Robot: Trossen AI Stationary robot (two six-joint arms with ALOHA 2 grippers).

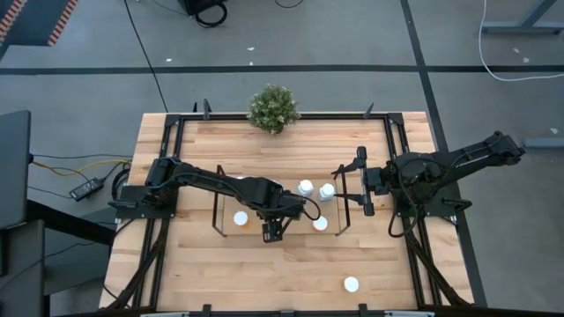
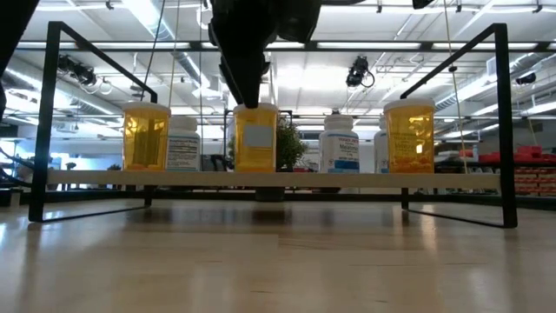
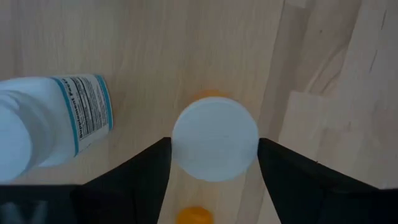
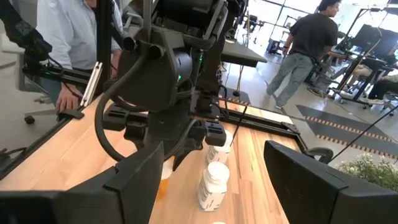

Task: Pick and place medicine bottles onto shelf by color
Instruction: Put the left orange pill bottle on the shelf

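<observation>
1. Left gripper [image 3: 214, 186]: jaws part open around an orange bottle [image 2: 255, 137], white cap between them, standing on the shelf [image 2: 261, 177].
2. A whitish bottle [image 3: 53, 121] stands just beside those jaws.
3. Right gripper [image 4: 211, 186]: jaws released, empty, beside the shelf end.

My high view looks straight down over the whole table [image 1: 176, 273]. My low view sits at tabletop height, facing level through the shelf [image 2: 269, 178] into the room. The left wrist view stares down close at one white cap [image 3: 214, 139]. The right wrist view faces across toward the left arm [image 4: 168, 68]; all share the shelf area.
</observation>
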